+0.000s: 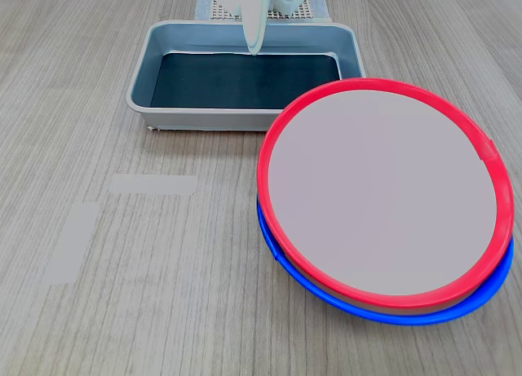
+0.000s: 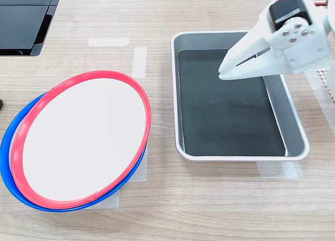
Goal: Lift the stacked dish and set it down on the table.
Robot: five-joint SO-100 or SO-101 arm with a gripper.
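Note:
The red-rimmed dish (image 1: 383,188) (image 2: 84,136) with a pale flat centre lies stacked on a blue-rimmed plate (image 1: 408,311) (image 2: 10,147), slightly offset. Both rest on the wood-grain table (image 1: 163,294) (image 2: 209,199). My white gripper (image 1: 254,48) (image 2: 224,72) hangs above the grey tray, far from the dishes. Its jaws are closed together to a point, with nothing between them.
A grey metal tray (image 1: 163,111) (image 2: 293,141) with a dark liner sits under the gripper. Pale tape strips (image 1: 153,183) (image 2: 138,61) lie on the tabletop. A black device (image 2: 23,21) sits at the second exterior view's top left.

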